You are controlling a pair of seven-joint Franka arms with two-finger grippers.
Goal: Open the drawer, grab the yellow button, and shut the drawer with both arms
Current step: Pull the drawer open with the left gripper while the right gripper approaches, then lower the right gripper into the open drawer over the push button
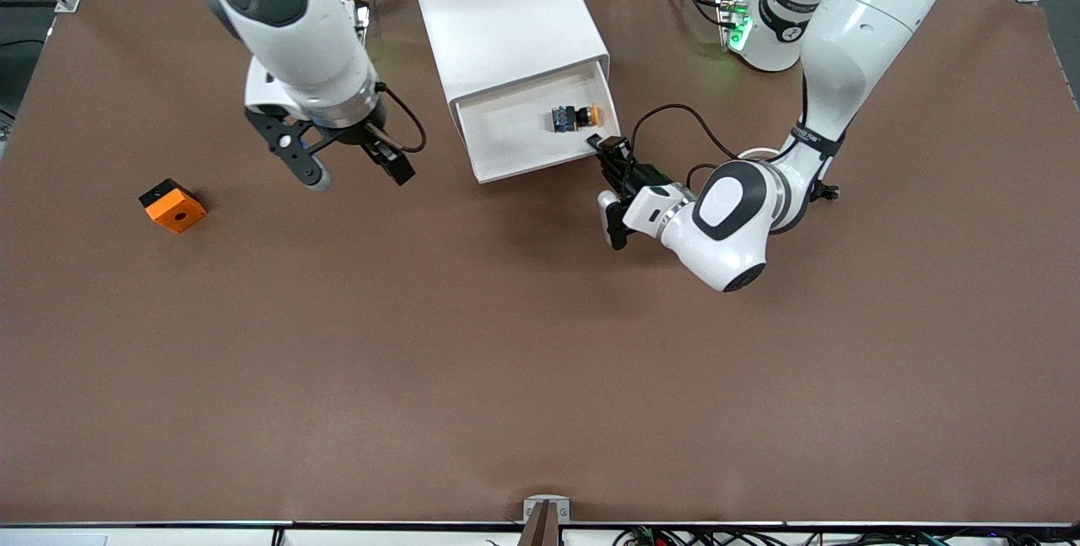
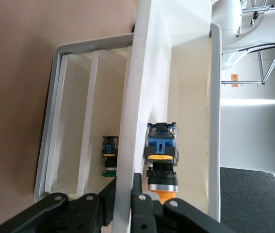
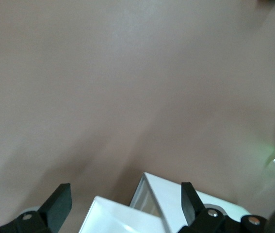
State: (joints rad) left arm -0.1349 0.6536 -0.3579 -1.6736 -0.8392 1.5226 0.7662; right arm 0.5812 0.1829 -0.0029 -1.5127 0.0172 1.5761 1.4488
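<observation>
Our left claw (image 1: 609, 179) sits at the open drawer's (image 1: 540, 137) front corner, fingers nearly closed, the button (image 1: 574, 117) lying inside. Our right claw (image 1: 353, 162) waits spread apart over the desk (image 1: 506, 360).

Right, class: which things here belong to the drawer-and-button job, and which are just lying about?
Job: open drawer; button lying in it; left tool at the drawer's front corner; right tool, open, over the table.
Lying about: orange block; second, green-capped button lower in the cabinet.

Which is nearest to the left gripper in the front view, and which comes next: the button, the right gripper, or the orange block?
From the left gripper:
1. The button, in the open drawer right beside it.
2. The right gripper, over the table beside the drawer.
3. The orange block, toward the right arm's end of the table.
</observation>
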